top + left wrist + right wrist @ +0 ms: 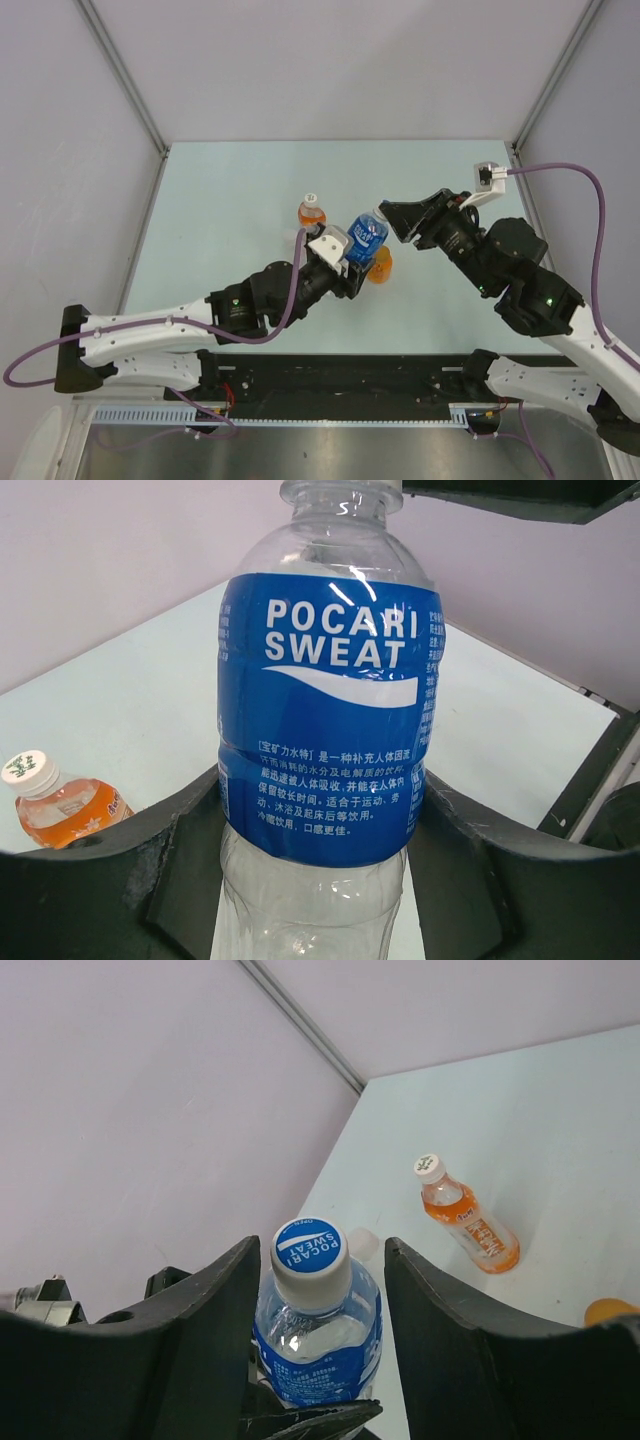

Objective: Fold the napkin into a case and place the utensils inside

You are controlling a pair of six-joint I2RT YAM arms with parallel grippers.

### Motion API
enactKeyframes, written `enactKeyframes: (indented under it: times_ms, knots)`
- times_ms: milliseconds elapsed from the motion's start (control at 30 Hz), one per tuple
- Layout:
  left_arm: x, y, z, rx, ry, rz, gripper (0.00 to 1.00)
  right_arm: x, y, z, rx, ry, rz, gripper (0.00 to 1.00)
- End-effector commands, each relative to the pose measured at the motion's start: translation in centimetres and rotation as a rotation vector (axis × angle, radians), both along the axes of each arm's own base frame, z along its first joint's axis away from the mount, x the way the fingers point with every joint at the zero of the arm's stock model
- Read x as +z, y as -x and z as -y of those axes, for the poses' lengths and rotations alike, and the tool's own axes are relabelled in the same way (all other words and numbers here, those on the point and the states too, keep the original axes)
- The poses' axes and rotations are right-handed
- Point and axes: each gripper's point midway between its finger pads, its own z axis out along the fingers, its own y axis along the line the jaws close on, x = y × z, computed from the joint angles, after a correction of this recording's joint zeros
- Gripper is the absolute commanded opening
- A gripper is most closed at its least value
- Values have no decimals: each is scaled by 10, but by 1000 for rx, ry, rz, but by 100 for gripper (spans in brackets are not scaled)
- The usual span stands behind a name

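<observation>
No napkin and no utensils show in any view. A clear Pocari Sweat bottle with a blue label is held tilted above the table. My left gripper is shut on its lower body; in the left wrist view the bottle fills the gap of the gripper. My right gripper is open at the bottle's top. In the right wrist view its jaws stand on either side of the white and blue cap with a gap on both sides.
A small bottle of orange drink with a white cap stands on the pale green table, left of the held bottle; it also shows in the wrist views. Another orange object lies under the held bottle.
</observation>
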Motion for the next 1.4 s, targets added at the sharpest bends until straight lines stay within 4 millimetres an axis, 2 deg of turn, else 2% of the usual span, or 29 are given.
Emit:
enactKeyframes:
  times_ms: [0, 167, 367, 433, 467, 533, 567, 600, 733, 833, 1000, 1033, 1100, 1133, 1200, 1233, 1367]
  knots:
    - [16, 3, 0, -8, 50, 28, 0, 9, -2, -4, 5, -26, 27, 55]
    - [17, 3, 1, -5, 53, 28, 0, 7, -2, -9, 21, -22, 18, 53]
    - [16, 4, 2, -6, 34, 45, 0, 6, -3, -9, 15, -21, 13, 43]
    - [16, 4, 2, -4, 33, 45, 0, 7, -3, -7, 12, -24, 15, 37]
    - [15, 4, 2, -6, 31, 44, 0, 5, -4, -6, 5, -20, 11, 34]
    - [14, 4, 1, -6, 29, 42, 0, 5, -3, -5, 3, -18, 12, 20]
    - [15, 5, 0, -8, 32, 43, 0, 4, -3, -5, 0, -15, 13, 4]
    - [14, 5, 0, -9, 33, 41, 0, 4, -4, -4, -3, -14, 12, 0]
    - [20, 15, 1, -73, 54, 38, 0, 2, -1, -7, 24, 7, 31, 0]
    - [34, 36, 4, -203, 111, 25, 0, 3, 5, -10, 68, 35, 66, 0]
    - [57, 76, 5, -549, 207, -29, 0, 10, 20, -17, 179, 62, 165, 0]
    - [62, 82, 3, -586, 235, -58, 0, 14, 30, -21, 242, 61, 197, 0]
    - [69, 85, -1, -638, 258, -62, 0, 18, 37, -24, 295, 71, 246, 0]
    - [73, 96, -3, -701, 266, -72, 0, 19, 48, -28, 358, 77, 276, 0]
    - [79, 103, -5, -755, 266, -81, 0, 22, 55, -29, 404, 82, 320, 0]
    - [81, 112, -6, -812, 261, -87, 0, 22, 67, -33, 469, 96, 359, 0]
    - [83, 128, -6, -944, 245, -129, 0, 27, 95, -37, 616, 106, 468, 0]
